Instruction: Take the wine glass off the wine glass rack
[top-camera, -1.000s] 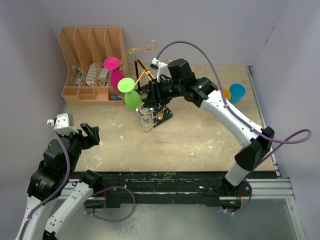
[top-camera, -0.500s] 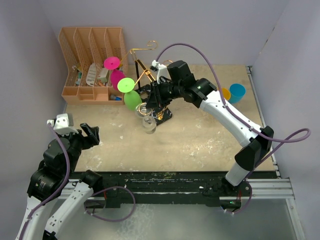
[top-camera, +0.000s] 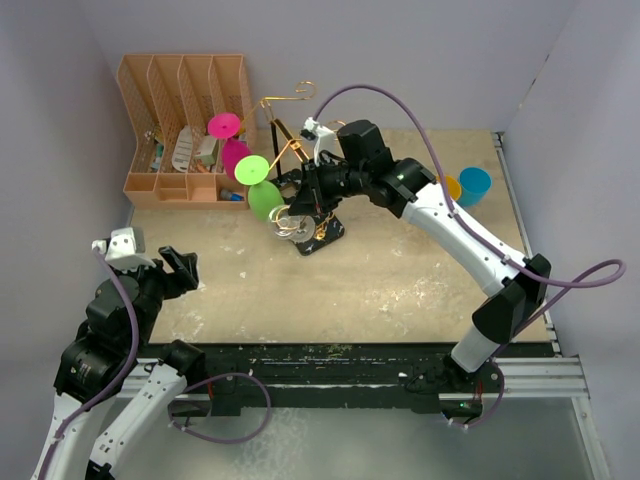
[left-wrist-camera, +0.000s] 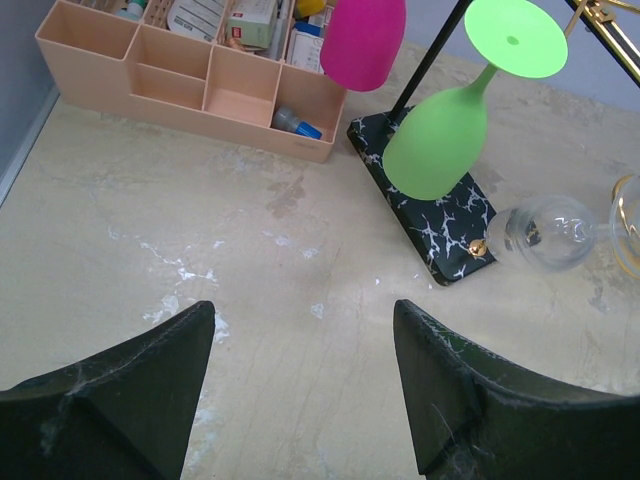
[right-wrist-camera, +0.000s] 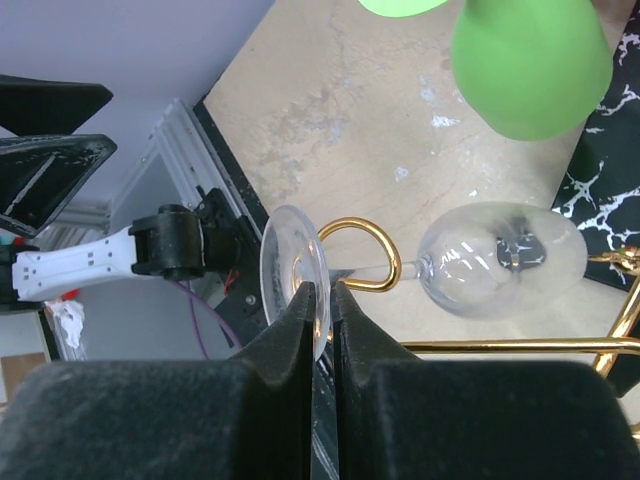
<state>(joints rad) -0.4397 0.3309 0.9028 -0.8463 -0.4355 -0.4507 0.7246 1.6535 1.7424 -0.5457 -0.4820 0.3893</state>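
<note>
1. At far left we see the left gripper (top-camera: 182, 268) above the table (top-camera: 380, 290), its fingers spread wide and holding nothing.
2. Behind it stands the orange organiser (top-camera: 185, 120).
3. A pink glass (top-camera: 232, 150) and a green glass (top-camera: 264, 195) hang foot-up from the wine glass rack (top-camera: 322, 232).
4. The clear wine glass (right-wrist-camera: 500, 260) hangs tilted, its stem inside one of the rack's gold scrolls and its bowl beside the marbled base.
5. The right gripper (right-wrist-camera: 322, 292) pinches the rim of that glass's foot between nearly closed fingers.
6. At far right we find an orange cup (top-camera: 452, 187) and a blue cup (top-camera: 475, 185) side by side.
</note>
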